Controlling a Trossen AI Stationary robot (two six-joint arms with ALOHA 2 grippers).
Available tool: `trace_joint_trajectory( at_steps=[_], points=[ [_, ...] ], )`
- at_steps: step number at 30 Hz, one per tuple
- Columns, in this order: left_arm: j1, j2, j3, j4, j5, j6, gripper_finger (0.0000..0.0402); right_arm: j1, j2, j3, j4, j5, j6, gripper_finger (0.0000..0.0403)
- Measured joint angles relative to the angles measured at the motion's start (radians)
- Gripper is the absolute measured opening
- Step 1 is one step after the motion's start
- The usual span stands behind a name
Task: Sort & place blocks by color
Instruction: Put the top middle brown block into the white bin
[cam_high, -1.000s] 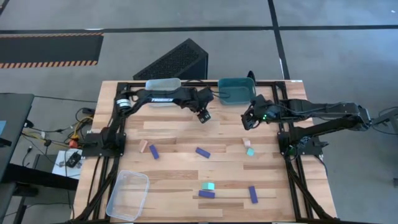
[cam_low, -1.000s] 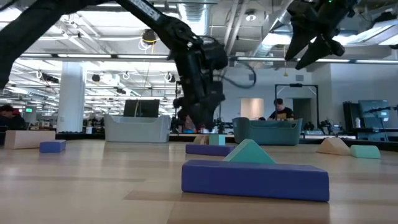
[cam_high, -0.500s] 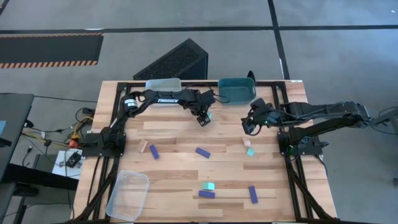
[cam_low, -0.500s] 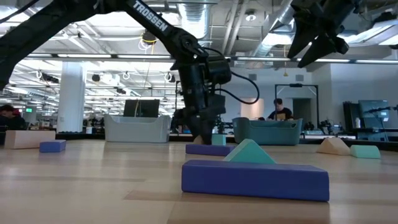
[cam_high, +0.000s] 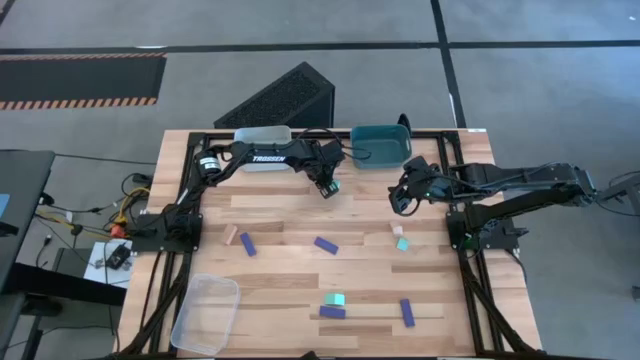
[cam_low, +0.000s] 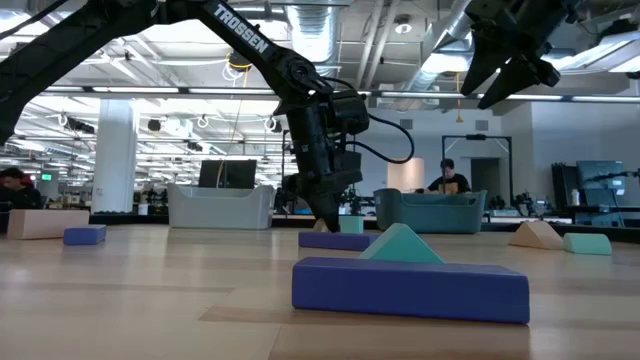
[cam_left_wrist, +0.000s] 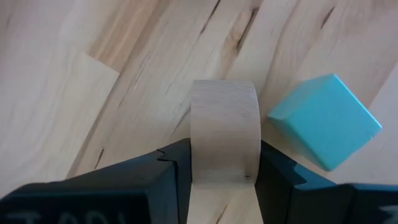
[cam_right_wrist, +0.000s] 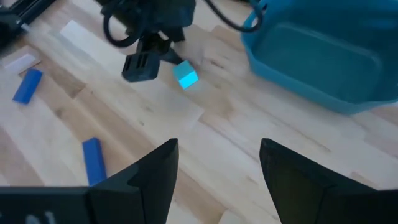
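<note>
My left gripper (cam_high: 327, 187) is down at the table's far middle, shut on a tan wood block (cam_left_wrist: 224, 134). A teal cube (cam_left_wrist: 324, 121) lies on the table right beside that block. My right gripper (cam_high: 400, 200) hangs open above the table's far right (cam_right_wrist: 217, 168), holding nothing. Other blocks lie flat on the table: a tan one (cam_high: 230, 234) and a blue bar (cam_high: 247, 243) at the left, a blue bar (cam_high: 325, 244) in the middle, and a tan (cam_high: 396, 229) and a teal one (cam_high: 402, 243) at the right. Near the front lie a teal triangular block and two blue bars (cam_high: 332, 312) (cam_high: 406, 312). My left gripper pinches the tan block between its two fingers, one on each of two opposite sides (cam_left_wrist: 199, 168). The fingers (cam_low: 330, 215) come from above, pointing down. The block's rounded end sticks out past the fingertips, at the table top.
A pale bin (cam_high: 262, 135) and a teal bin (cam_high: 380, 145) stand at the table's far edge. A clear bin (cam_high: 205, 313) sits at the near left corner. People and desks show in the room beyond the table.
My left gripper has gone down to the table top beside the teal cube, and its wrist has turned a little. My right gripper has drifted slightly toward the table's near edge.
</note>
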Motion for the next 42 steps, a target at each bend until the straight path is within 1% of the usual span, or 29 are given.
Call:
trace_joint_trajectory(
  at_steps=[7, 12, 16, 23, 27, 31, 35, 37, 38, 42],
  points=[
    [-0.004, -0.03, -0.002, -0.027, -0.016, -0.012, 0.0103, -0.069, 0.0, 0.0, 0.054, -0.001, -0.057, 0.0249],
    [-0.02, -0.092, -0.002, -0.029, -0.037, -0.013, 0.0105, -0.106, 0.0, 0.0, 0.125, -0.005, -0.082, 0.0249],
    [-0.033, -0.156, -0.002, -0.02, -0.052, -0.013, 0.0104, -0.123, 0.0, 0.0, 0.143, -0.007, -0.086, 0.0249],
    [-0.06, -0.275, -0.002, -0.008, -0.103, 0.033, 0.0106, -0.126, 0.0, 0.0, 0.152, -0.009, -0.083, 0.0249],
    [-0.041, -0.342, -0.047, 0.009, -0.105, 0.08, 0.0107, -0.104, 0.0, 0.0, 0.154, -0.009, -0.076, 0.0249],
    [0.013, -0.402, -0.124, -0.027, -0.112, 0.087, 0.0108, -0.087, 0.0, 0.0, 0.184, 0.0, -0.061, 0.0249],
    [0.076, -0.516, -0.267, -0.044, -0.146, 0.108, 0.0108, -0.075, 0.016, 0.002, 0.209, 0.075, -0.042, 0.0249],
    [0.118, -0.59, -0.375, -0.006, -0.142, 0.109, 0.0108, -0.073, 0.037, 0.001, 0.216, 0.115, -0.043, 0.0249],
    [0.145, -0.628, -0.431, 0.029, -0.123, 0.109, 0.0109, -0.074, 0.053, 0.001, 0.225, 0.125, -0.04, 0.0249],
    [0.266, -0.747, -0.629, 0.196, -0.026, 0.108, 0.0109, -0.091, 0.125, 0.001, 0.298, 0.112, -0.014, 0.0249]
  ],
)
